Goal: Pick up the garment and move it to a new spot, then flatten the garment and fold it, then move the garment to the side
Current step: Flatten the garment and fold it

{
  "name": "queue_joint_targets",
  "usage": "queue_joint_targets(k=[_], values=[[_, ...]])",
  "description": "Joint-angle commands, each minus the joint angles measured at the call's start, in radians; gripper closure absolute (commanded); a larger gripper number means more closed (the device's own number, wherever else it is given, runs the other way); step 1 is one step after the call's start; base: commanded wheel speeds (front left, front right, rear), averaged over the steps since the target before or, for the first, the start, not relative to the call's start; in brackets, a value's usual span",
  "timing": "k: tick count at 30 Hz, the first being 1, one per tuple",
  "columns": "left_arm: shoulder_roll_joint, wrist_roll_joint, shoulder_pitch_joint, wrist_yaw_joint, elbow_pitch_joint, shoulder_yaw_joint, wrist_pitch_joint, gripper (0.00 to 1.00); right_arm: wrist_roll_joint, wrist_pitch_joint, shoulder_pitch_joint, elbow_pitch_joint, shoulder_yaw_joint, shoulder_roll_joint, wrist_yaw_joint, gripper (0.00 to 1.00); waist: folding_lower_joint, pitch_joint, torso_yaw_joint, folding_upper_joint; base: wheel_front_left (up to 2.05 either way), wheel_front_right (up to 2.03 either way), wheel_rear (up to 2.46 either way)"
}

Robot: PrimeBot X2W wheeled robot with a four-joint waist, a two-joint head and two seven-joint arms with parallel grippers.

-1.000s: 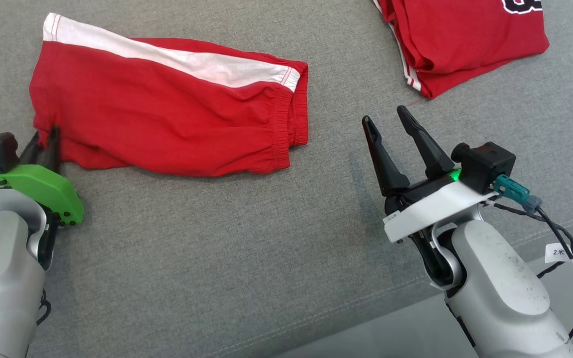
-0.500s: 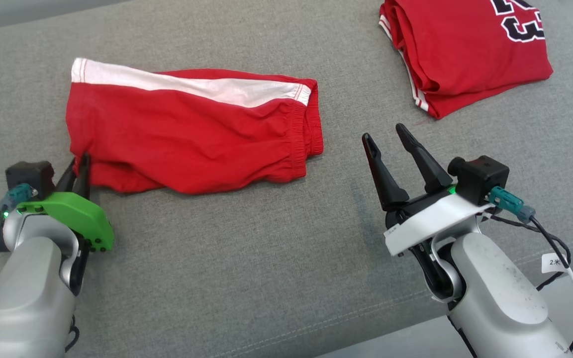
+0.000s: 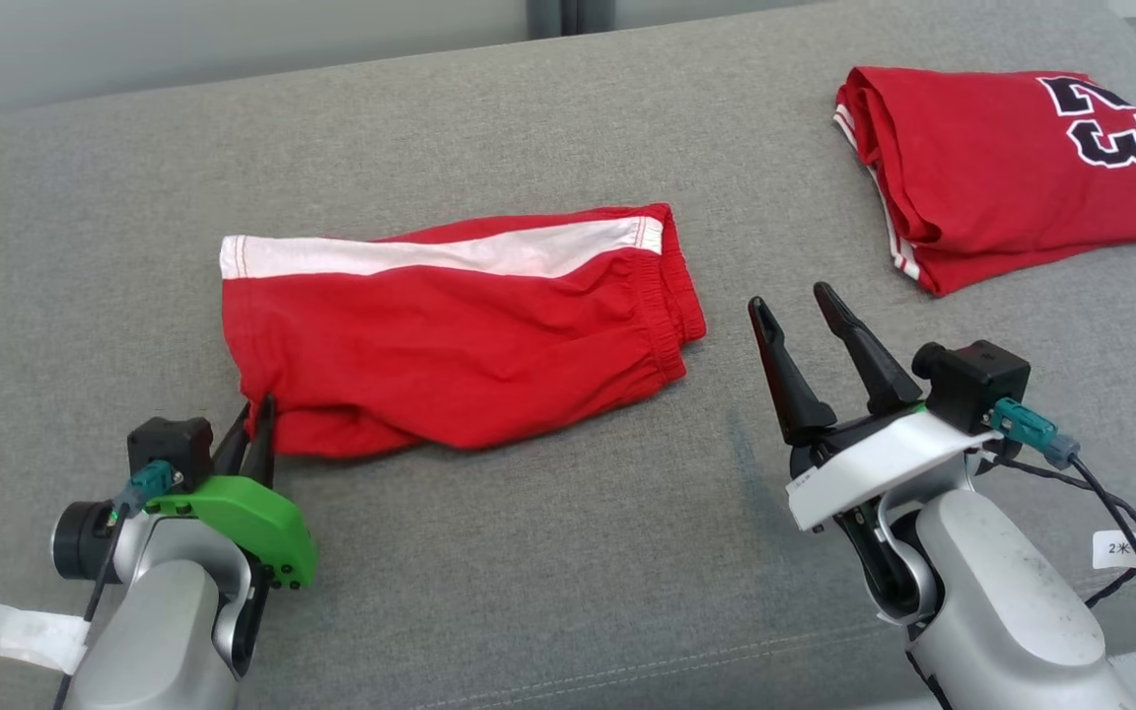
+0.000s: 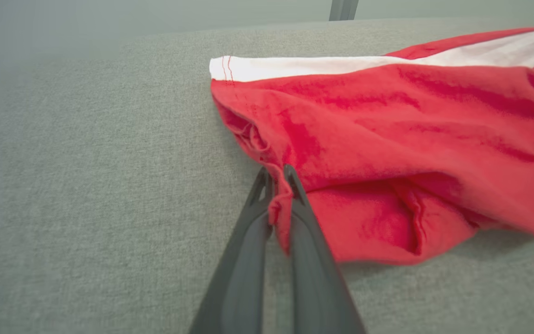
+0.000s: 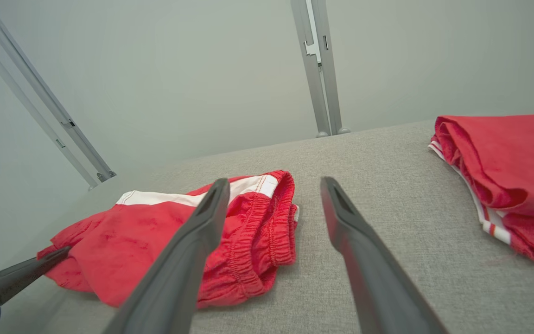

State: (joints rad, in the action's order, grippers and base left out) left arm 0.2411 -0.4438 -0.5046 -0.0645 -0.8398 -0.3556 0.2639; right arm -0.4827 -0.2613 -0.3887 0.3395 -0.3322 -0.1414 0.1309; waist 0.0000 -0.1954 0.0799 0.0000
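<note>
Shorts: We see red shorts [image 3: 460,340] with a white stripe. They lie in the middle of the grey couch [image 3: 529,552]. The waistband end points right. The near left corner is bunched and lumpy.

Left pincer: Our left pincer [image 3: 259,409] is squeezed tight on that near left corner. A small fold of red cloth pokes up between its two fingers (the left wrist view shows this best).

Right pincer: Our right pincer [image 3: 789,298] is wide open and has nothing in it. It hangs over the couch just to the right of the waistband and does not touch the shorts.

Shirt: A folded red shirt [image 3: 1012,168] lies at the back right, well apart from the shorts. We think it is not our job right now.

Done: We have a grip on the shorts. We are tugging the corner to straighten them on the couch. Most of the shorts lie flat on the couch.

Left to do: We think only the later steps. We must finish smoothing the shorts, fold them further, and then move them to the side.

Watch out: We hold just one corner, so the shorts may bunch up when we tug.
</note>
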Motion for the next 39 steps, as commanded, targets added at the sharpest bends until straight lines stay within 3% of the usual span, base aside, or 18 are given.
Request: queue_joint_targets(k=[1, 12, 13, 14, 15, 21, 29, 39], values=[[-0.003, 0.007, 0.026, 0.004, 0.008, 0.006, 0.0, 1.0, -0.007, -0.001, 0.022, 0.0, 0.003, -0.005, 0.0, 0.0, 0.0, 0.026, -0.037, 0.0, 0.0, 0.0, 0.0], [-0.034, 0.031, 0.074, -0.013, 0.03, 0.045, 0.0, 1.0, -0.014, 0.018, 0.034, 0.006, -0.01, 0.002, 0.0, 0.0, 0.0, 0.043, -0.05, 0.0, 0.0, 0.0, 0.0], [-0.036, 0.036, 0.078, -0.011, 0.034, 0.051, 0.0, 0.95, -0.015, 0.018, 0.034, 0.007, -0.011, 0.001, 0.0, 0.0, 0.0, 0.044, -0.048, 0.0, 0.0, 0.0, 0.0], [-0.036, 0.042, 0.082, -0.003, 0.04, 0.057, 0.0, 0.23, -0.016, 0.02, 0.035, 0.007, -0.013, 0.001, 0.0, 0.0, 0.0, 0.044, -0.046, 0.0, 0.0, 0.0, 0.0], [-0.036, 0.048, 0.087, 0.0, 0.044, 0.065, 0.0, 0.0, -0.017, 0.021, 0.036, 0.007, -0.015, 0.001, 0.0, 0.0, 0.0, 0.044, -0.043, 0.0, 0.0, 0.0, 0.0], [-0.047, 0.087, 0.125, 0.019, 0.13, 0.123, 0.0, 0.0, -0.01, 0.015, 0.042, -0.001, -0.003, -0.003, 0.0, 0.0, 0.0, 0.05, -0.037, 0.0, 0.0, 0.0, 0.0], [-0.065, 0.188, 0.235, 0.084, 0.37, 0.223, 0.0, 0.0, 0.054, 0.001, 0.075, -0.012, 0.037, 0.001, 0.0, 0.0, 0.0, 0.089, -0.059, 0.0, 0.0, 0.0, 0.0], [-0.088, 0.28, 0.367, 0.122, 0.579, 0.275, 0.0, 0.0, 0.149, -0.003, 0.133, -0.018, 0.11, 0.024, 0.0, 0.0, 0.0, 0.141, -0.084, 0.0, 0.0, 0.0, 0.0]])
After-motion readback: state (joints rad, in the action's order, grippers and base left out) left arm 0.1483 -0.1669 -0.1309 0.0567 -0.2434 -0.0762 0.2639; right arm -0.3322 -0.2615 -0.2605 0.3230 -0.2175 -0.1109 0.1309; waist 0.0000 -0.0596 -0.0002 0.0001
